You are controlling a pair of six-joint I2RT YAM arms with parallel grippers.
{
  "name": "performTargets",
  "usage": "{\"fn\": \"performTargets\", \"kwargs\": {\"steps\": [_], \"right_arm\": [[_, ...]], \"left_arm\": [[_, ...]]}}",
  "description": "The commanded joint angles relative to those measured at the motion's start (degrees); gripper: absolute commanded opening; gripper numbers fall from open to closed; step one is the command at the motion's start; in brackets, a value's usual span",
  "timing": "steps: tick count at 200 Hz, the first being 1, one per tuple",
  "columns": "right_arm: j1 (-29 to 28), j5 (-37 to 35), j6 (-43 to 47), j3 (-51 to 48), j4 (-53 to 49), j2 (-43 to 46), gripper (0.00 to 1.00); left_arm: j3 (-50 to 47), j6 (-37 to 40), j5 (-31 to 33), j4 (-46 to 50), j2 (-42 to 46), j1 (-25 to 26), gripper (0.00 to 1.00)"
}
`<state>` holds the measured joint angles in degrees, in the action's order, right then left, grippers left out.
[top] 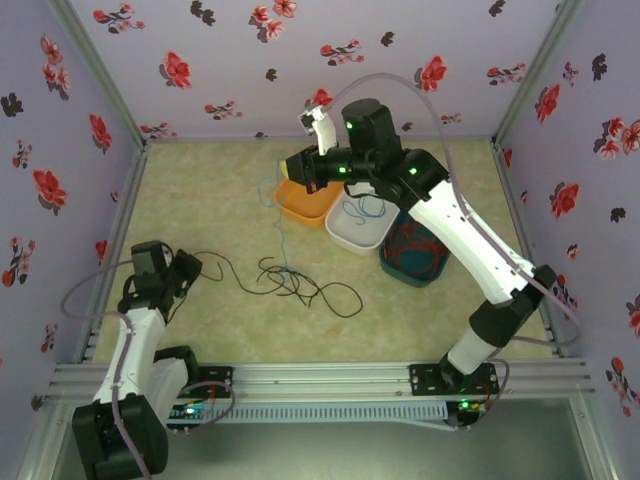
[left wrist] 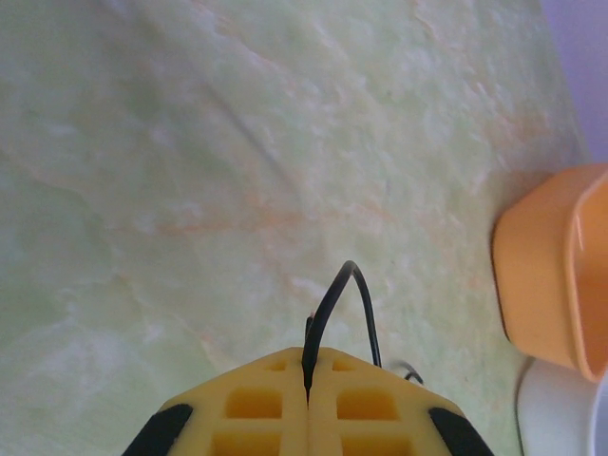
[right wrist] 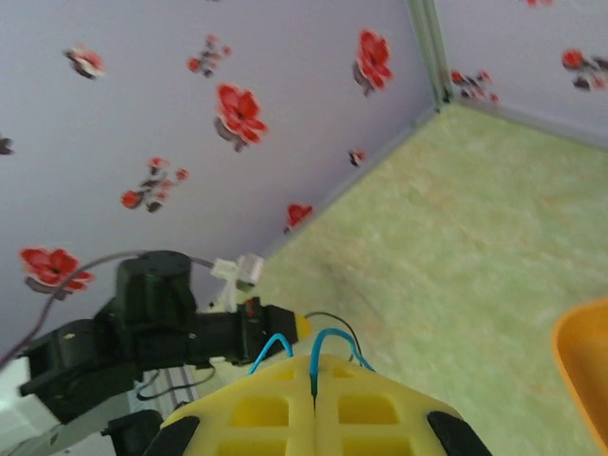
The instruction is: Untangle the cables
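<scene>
While the left gripper (left wrist: 307,382) presses its yellow fingers together, a black cable (left wrist: 332,299) is caught in the seam between them. It rises in a narrow arch just past the tips and drops back down beside them. Seen from above, that cable runs rightward from the gripper across the pale green table (top: 200,190) into a loose heap of black loops near the middle of the near half.

The right gripper (right wrist: 313,380) is likewise clamped, on a blue cable (right wrist: 328,340) that curls out in small arcs on either side of the closed tips. This gripper is raised above the table near the far wall. From above, a thin blue strand hangs down from it, left of the orange bowl, to the black loops, where the two colours meet.

Three bowls sit in a diagonal row under the right arm. The orange bowl (top: 300,205) is farthest back, the white bowl (top: 350,235) is just beside it with some blue wire inside, and a teal bowl (top: 420,262) is nearest, with something reddish in it.
</scene>
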<state>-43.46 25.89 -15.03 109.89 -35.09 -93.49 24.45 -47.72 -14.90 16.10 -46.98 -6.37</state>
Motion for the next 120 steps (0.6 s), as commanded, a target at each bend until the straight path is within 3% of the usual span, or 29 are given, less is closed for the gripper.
{"fn": "performTargets", "kwargs": {"steps": [1, 36, 79, 120], "right_arm": [[0.0, -5.0, -0.1, 2.1, -2.7, 0.9, 0.00], [1.2, -9.4, -1.7, 0.5, -3.2, 1.0, 0.00], [2.7, -10.1, -4.3, -1.9, -1.4, 0.9, 0.00], [3.3, -10.2, -6.6, -2.6, 0.3, 0.7, 0.00]], "left_arm": [[1.4, 0.4, -2.8, -3.1, 1.2, 4.2, 0.06], [-2.2, -2.0, -1.3, -9.3, 2.7, 11.8, 0.25], [-5.6, -2.3, 8.4, -15.3, 4.1, 24.4, 0.66], [-6.4, 1.2, 17.3, -26.4, -4.8, 39.6, 0.86]]}}
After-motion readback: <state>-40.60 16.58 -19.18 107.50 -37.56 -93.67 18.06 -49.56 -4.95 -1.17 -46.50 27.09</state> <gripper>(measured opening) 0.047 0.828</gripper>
